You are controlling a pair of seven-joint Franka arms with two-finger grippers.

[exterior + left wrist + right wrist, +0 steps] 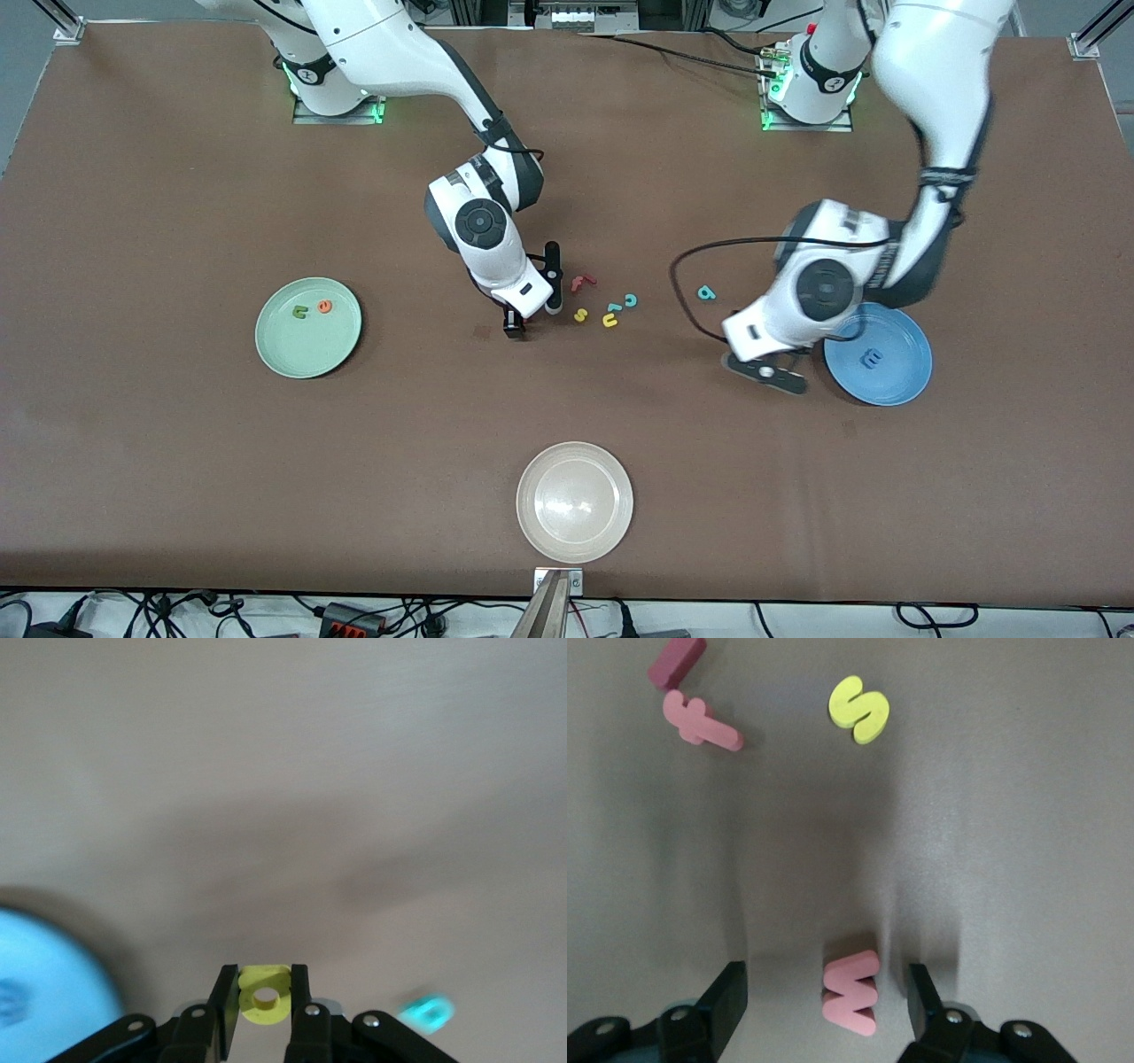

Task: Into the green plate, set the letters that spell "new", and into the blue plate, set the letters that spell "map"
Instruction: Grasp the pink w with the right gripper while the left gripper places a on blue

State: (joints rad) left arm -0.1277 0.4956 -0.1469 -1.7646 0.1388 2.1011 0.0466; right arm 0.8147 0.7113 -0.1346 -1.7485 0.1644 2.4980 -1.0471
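The pinkish-red w (850, 994) lies on the table between the spread fingers of my right gripper (824, 981), which is open and not touching it; in the front view that gripper (533, 315) hides the w. My left gripper (266, 981) is shut on the yellow a (266, 998) and hangs (766, 370) just beside the blue plate (904, 372), which holds the blue m (873, 359). The teal p (706, 292) lies on the table toward the middle from that plate. The green plate (292, 350) holds the dark green n (301, 312) and the orange e (325, 307).
Beside the right gripper lie a red f (582, 283), a yellow s (580, 314), a yellow u (610, 320) and a teal c (631, 300). A whitish-beige plate (574, 501) sits near the front edge. A black cable (687, 297) loops from the left wrist.
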